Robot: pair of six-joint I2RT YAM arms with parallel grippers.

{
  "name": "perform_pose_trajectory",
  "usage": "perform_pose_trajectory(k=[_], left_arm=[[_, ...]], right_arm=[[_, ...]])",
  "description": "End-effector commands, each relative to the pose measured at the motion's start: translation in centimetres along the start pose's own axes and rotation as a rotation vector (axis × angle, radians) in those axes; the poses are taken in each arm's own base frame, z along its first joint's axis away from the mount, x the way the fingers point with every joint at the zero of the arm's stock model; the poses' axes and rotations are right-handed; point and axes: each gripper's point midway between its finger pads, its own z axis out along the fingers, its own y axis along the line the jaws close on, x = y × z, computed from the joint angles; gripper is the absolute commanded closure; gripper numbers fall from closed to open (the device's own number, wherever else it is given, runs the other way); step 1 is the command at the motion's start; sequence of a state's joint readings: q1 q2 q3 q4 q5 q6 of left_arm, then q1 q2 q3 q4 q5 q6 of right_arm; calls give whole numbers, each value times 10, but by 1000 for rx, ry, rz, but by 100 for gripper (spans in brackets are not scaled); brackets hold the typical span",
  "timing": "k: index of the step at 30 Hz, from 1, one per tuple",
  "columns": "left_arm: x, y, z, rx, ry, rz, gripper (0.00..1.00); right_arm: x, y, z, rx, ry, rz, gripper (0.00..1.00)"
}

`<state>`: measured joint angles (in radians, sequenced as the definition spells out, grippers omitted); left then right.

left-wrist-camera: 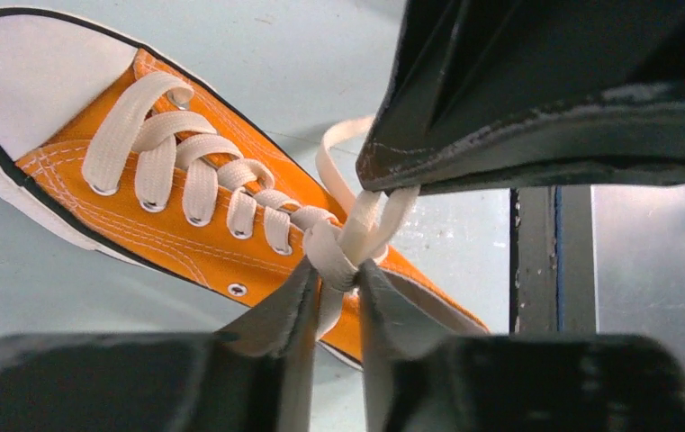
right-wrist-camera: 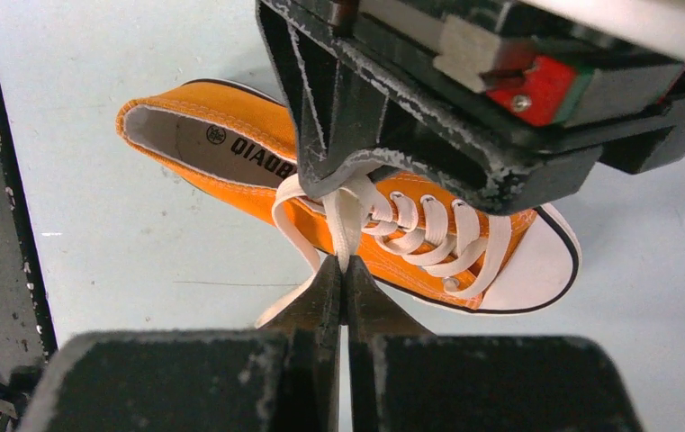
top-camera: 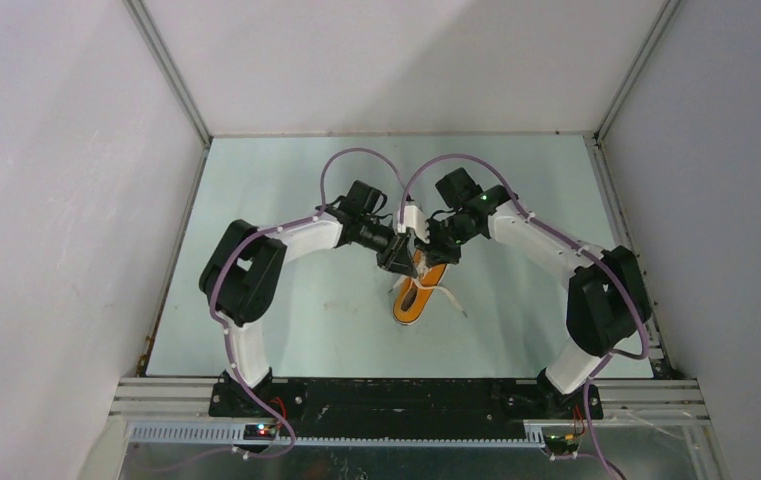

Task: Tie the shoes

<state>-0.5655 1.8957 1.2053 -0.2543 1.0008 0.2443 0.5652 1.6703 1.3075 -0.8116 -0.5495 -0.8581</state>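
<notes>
The orange sneaker (top-camera: 418, 290) lies mid-table with its toe pointing away from the arm bases. It also shows in the left wrist view (left-wrist-camera: 140, 216) and in the right wrist view (right-wrist-camera: 257, 171). Its white laces (left-wrist-camera: 185, 166) are crossed into a knot (left-wrist-camera: 334, 256) above the tongue. My left gripper (left-wrist-camera: 334, 279) is closing on the lace at the knot. My right gripper (right-wrist-camera: 345, 270) is shut on a lace strand (right-wrist-camera: 343, 220) that rises from the shoe. Both grippers meet right above the shoe, left gripper (top-camera: 396, 255) and right gripper (top-camera: 436, 250). A lace end (top-camera: 451, 297) trails to the shoe's right.
The pale green table (top-camera: 286, 300) is boxed in by white walls on three sides. A black rail (top-camera: 406, 395) runs along the near edge by the arm bases. Purple cables (top-camera: 356, 155) loop above both wrists.
</notes>
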Motion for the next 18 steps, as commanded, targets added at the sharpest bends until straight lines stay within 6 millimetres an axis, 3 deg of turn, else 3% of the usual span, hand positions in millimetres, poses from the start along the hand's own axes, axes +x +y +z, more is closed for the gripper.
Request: perform_pose_trajectory(k=[1, 6, 11, 13, 18], left_arm=[[-25, -15, -6, 45, -37, 98, 85], [-29, -17, -8, 39, -58, 107, 98], [-39, -14, -12, -8, -131, 71, 100], [-39, -14, -13, -21, -146, 42, 100], [-31, -14, -11, -11, -185, -52, 100]], right_arm=[[-20, -13, -5, 34, -49, -5, 100], [-23, -18, -9, 35, -65, 40, 98], [-17, -39, -25, 59, -148, 211, 70], [-10, -42, -27, 44, -180, 306, 64], [7, -32, -13, -43, -211, 437, 61]])
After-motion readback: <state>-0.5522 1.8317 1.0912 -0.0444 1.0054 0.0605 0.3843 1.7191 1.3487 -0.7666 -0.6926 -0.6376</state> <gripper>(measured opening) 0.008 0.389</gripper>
